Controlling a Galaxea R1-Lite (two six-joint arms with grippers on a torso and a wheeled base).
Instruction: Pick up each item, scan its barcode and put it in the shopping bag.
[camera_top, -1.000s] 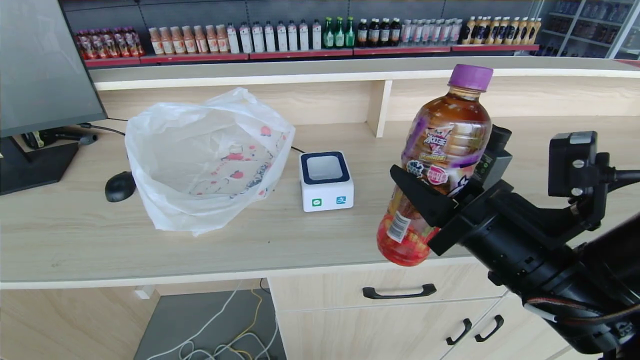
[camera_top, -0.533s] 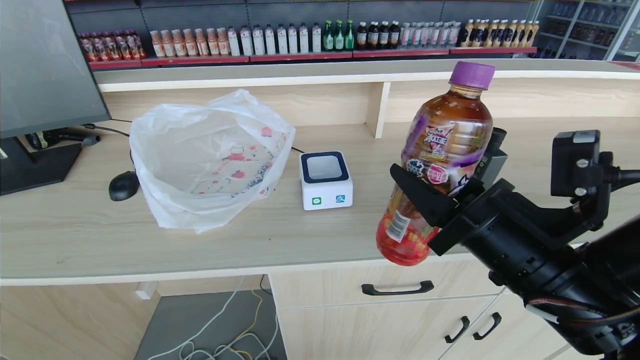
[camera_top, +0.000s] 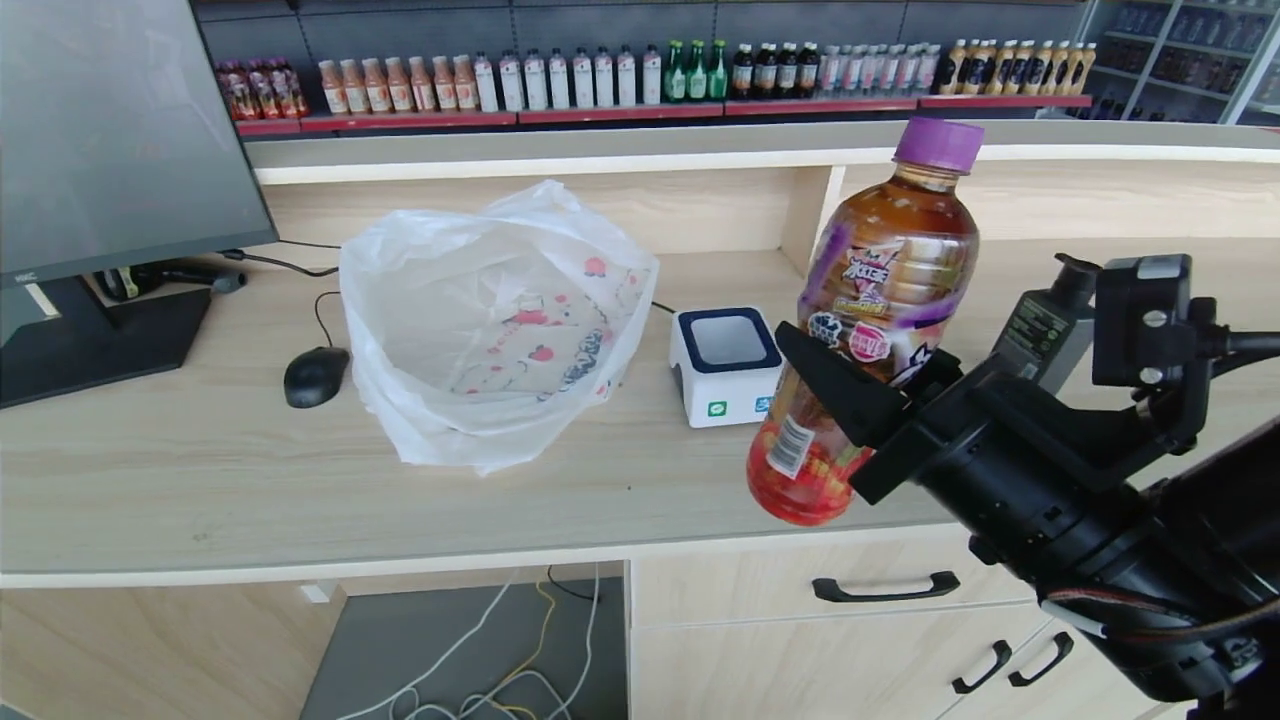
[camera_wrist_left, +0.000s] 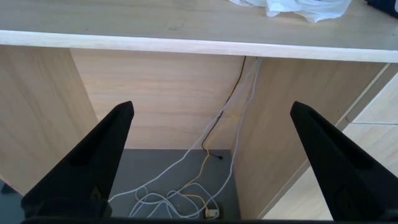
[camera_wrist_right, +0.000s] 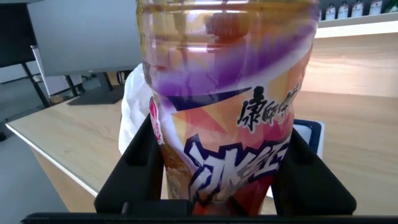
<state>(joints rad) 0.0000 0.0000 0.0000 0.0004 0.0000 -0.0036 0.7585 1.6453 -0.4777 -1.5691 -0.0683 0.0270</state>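
Over the pale wood-grain counter (camera_top: 200, 480), just right of the scanner, the right gripper (camera_top: 850, 395) had the clear plastic tea bottle w/ purple cap and glossy purple-and-red wrap label (camera_top: 880, 320) clamped round its lower half; jaws snug on both sides of the label; bottle near upright, leaning slightly, lifted off the counter. So pick-up was done for this item, by my read; scan and bagging were both left. The small white barcode patch (camera_top: 795, 445) low on the bottle faced my head cam, not the scanner window, so I judged it needed turning first. The scanner was a small white cube w/ dark-blue-framed glass top (camera_top: 725, 365). Left of it slumped the thin, crinkly, translucent white shopping bag w/ red print (camera_top: 495, 320), mouth open; nothing inside as far as I could make out. The left gripper (camera_wrist_left: 211, 162) was spread wide w/ nothing in it, low at the counter's front edge, above loose cables (camera_wrist_left: 205, 155). Bottle looked rigid, round, smooth; amber liquid, red at the base; slick label, prob. prone to slip. Bag had no stiffness; mouth could fold shut.
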